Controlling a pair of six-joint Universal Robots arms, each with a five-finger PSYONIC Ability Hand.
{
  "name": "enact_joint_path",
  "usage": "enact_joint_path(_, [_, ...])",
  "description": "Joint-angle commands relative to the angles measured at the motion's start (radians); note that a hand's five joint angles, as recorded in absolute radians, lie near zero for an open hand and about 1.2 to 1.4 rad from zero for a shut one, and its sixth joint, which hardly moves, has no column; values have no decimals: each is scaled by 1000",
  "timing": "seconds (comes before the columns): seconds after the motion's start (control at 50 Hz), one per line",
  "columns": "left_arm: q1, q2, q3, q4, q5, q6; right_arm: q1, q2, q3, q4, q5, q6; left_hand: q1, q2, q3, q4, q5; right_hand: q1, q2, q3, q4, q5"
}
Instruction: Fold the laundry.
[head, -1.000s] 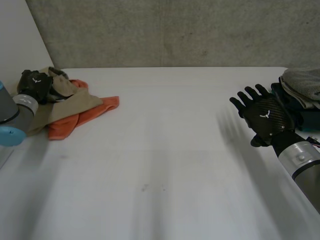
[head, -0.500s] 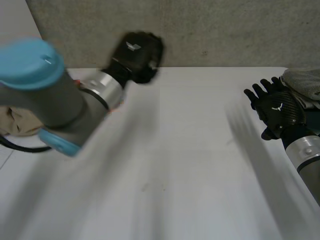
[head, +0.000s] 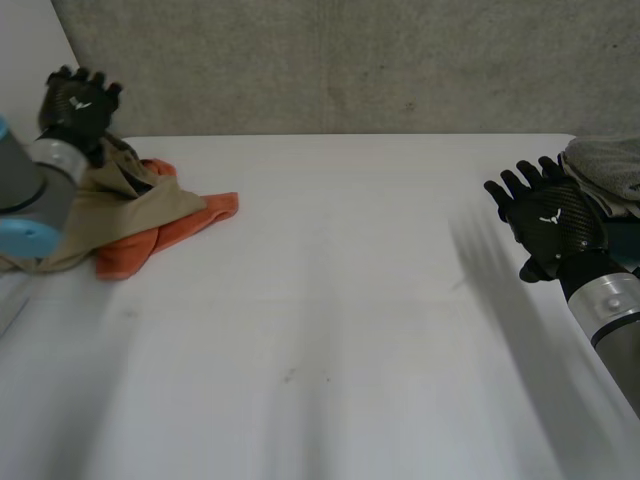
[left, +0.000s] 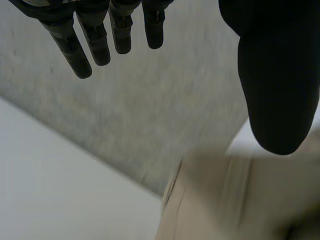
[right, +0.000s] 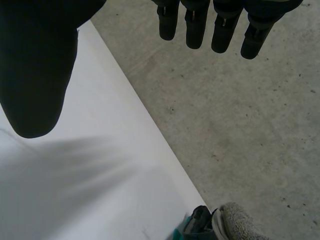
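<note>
Head view: the tan cloth (head: 130, 205) lies crumpled over the orange cloth (head: 175, 235) at the desk's (head: 340, 300) far left, with the left hand (head: 78, 100) raised near it. The right hand (head: 548, 225) hovers by a folded stack (head: 605, 165).

Left wrist view: its fingers (left: 97, 45) are straight, spread and empty, which the head view's back-of-hand angle hides.

Right wrist view: fingers (right: 192, 30) likewise.

The cloth looks limp and light; pinch a corner.

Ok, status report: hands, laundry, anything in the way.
Both open: left hand over the beige cloth, right hand beside the grey towel stack. Beige cloth on orange cloth, heaped, unfolded. No obstruction seen.
</note>
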Motion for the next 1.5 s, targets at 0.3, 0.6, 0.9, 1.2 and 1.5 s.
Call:
enact_joint_path(0.3, [-9,-128,151,-50,59,-36,4,5,8,0,5,-5,1194,1184,1177,1187,1175,-58,-41,-38,-39,-45])
enact_joint_path(0.6, [-467,371,-298,-42,60,-485,3,-11,12,0,6,-3,1194,1184,1177,1187,1175,-58,-41,-38,-39,-45])
enact_joint_path(0.9, [-802,55,-195,-76,-3,-531,-8,-34,4,17,68,-2,493,484,477,487,474,-58,-41,-38,-39,-45])
enact_joint_path(1.2, [-655,460,-523,-171,-11,-498,10,-133,-83,372,109,114,41,31,24,34,21,-58,-41,-38,-39,-45])
enact_joint_path(1.5, [-304,442,-758,-101,5,-292,193,-170,-412,907,178,662,8,-1,-8,2,-11,-58,-41,-38,-39,-45])
